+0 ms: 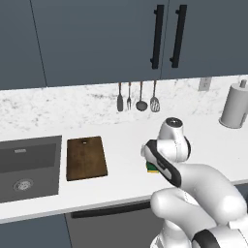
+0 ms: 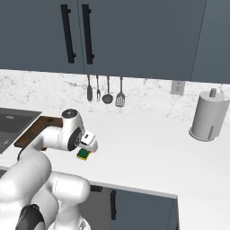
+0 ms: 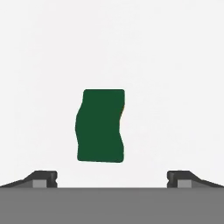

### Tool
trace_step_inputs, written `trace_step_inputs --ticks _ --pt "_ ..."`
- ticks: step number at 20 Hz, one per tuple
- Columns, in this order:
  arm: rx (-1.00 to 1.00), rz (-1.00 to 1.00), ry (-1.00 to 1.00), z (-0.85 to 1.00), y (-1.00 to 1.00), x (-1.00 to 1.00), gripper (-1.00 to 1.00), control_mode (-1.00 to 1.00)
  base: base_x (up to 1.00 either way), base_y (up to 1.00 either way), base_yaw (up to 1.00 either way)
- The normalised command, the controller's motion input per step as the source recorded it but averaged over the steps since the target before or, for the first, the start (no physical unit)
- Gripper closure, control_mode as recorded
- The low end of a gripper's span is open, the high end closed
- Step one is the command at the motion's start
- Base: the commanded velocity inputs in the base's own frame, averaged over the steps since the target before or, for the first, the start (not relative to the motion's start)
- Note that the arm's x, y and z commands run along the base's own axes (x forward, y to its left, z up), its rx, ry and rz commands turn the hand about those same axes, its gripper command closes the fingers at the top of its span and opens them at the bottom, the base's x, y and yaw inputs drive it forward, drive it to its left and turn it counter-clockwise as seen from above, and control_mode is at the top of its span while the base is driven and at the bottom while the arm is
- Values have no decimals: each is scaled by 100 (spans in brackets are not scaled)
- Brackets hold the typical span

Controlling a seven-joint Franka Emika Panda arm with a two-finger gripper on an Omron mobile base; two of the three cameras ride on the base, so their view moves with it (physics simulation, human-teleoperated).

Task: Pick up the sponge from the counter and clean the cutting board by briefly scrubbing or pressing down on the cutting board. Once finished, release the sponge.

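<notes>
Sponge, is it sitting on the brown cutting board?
No, the sponge lies on the white counter, well apart from the cutting board beside the sink.

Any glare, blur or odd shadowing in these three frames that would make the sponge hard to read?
Hand view: sharp, evenly lit, the sponge a flat green patch on shadowless white counter, beyond the open hand tips. Left base view: slightly soft, no glare; arm hides most of the sponge. Right base view: sponge small but clear, faint shading below it.
</notes>
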Motion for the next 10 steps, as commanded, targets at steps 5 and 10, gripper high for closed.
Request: trace_step_inputs --ticks 5,10 --pt "2 0 5 -17 5 14 -100 -100 0 0 0" --pt "1 0 4 -21 3 9 -100 -100 0 0 0"
